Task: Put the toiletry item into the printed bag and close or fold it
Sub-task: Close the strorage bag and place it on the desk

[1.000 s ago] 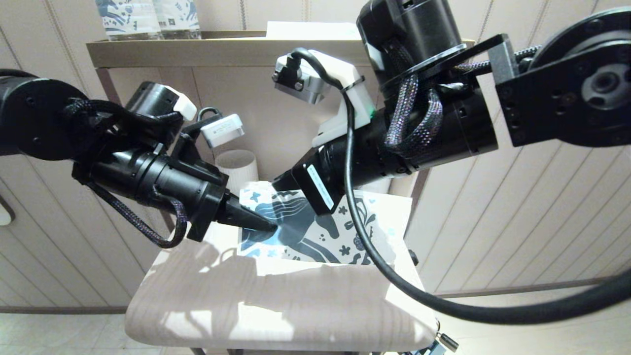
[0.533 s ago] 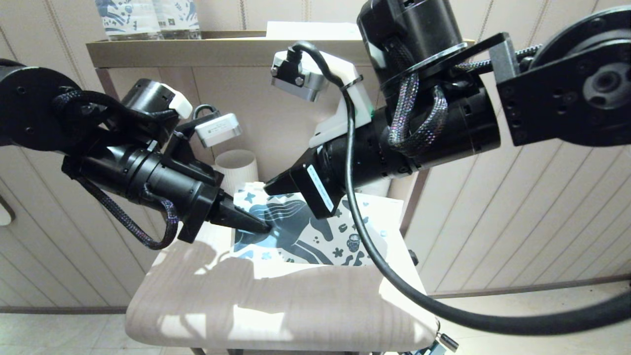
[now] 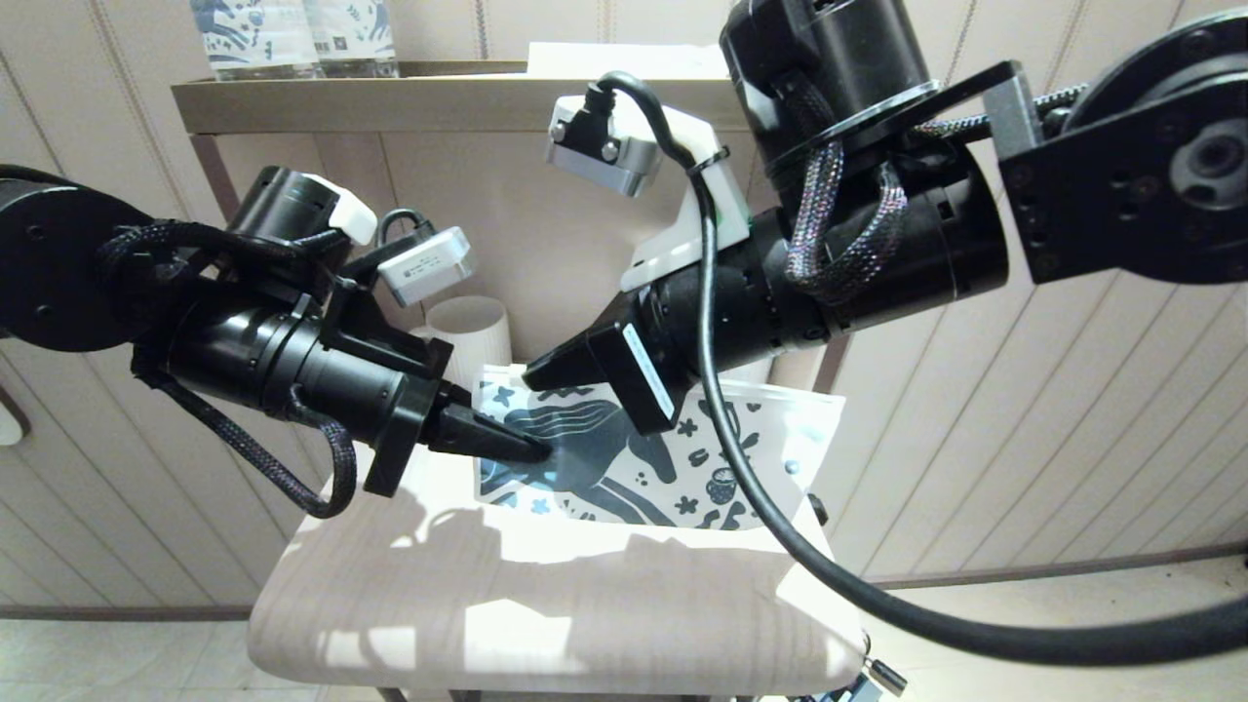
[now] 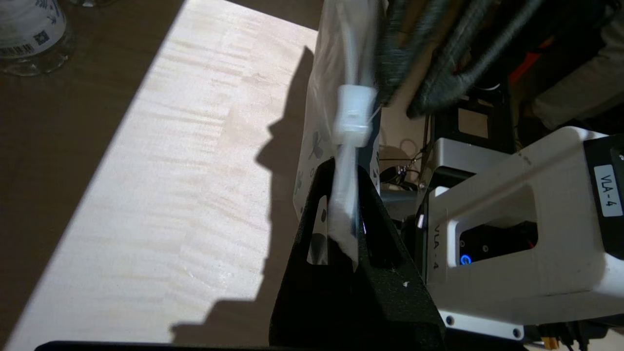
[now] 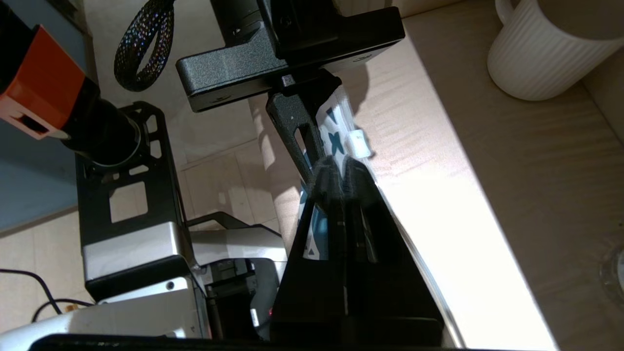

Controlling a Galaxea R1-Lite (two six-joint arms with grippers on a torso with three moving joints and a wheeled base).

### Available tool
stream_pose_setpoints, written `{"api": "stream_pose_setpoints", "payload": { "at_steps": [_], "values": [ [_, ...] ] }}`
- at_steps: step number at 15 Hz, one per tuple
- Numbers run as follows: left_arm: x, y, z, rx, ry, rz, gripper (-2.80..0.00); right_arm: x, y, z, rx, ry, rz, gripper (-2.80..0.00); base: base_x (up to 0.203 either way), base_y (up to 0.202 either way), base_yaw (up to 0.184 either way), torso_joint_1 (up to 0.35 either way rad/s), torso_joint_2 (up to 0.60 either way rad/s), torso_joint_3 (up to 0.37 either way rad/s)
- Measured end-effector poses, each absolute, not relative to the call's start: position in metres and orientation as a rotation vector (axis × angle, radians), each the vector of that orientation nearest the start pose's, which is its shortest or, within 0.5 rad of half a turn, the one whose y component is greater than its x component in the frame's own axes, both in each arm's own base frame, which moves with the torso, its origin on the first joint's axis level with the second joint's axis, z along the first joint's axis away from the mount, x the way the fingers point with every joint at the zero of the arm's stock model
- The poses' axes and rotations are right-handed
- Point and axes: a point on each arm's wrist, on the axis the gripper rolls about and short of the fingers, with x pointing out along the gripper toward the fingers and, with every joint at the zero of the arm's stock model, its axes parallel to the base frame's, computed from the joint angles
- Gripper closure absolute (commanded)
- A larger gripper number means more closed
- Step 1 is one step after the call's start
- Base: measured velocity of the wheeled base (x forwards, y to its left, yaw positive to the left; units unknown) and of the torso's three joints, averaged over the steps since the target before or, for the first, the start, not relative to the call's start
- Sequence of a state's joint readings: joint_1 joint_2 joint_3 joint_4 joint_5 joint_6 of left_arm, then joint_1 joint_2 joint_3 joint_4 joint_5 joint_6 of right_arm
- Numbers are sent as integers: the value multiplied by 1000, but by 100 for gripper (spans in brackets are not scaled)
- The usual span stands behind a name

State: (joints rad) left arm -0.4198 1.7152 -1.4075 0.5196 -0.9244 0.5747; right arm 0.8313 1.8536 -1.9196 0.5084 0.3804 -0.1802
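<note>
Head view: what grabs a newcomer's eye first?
The printed bag, with its dark blue horse, is held up over the pale wooden table. The left gripper is shut on the bag's left side, and the right gripper pinches its top edge. A white ribbed mug stands behind.

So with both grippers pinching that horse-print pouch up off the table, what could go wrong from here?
The flat translucent plastic pouch printed with a dark blue horse hangs between the left gripper and right gripper, so it could slip or tear if they pull apart. Its white zip slider sits beside the pinch and might jam.
</note>
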Motion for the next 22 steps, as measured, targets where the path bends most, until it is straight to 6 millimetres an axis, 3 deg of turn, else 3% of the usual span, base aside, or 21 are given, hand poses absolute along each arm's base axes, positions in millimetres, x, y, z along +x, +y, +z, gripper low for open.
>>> {"api": "stream_pose_setpoints", "payload": {
  "at_steps": [22],
  "values": [
    [255,-139,241,231,425,-1491,0,226,262,329,-243,375,1301,-280,0,0,0,0,0,0]
  ]
}}
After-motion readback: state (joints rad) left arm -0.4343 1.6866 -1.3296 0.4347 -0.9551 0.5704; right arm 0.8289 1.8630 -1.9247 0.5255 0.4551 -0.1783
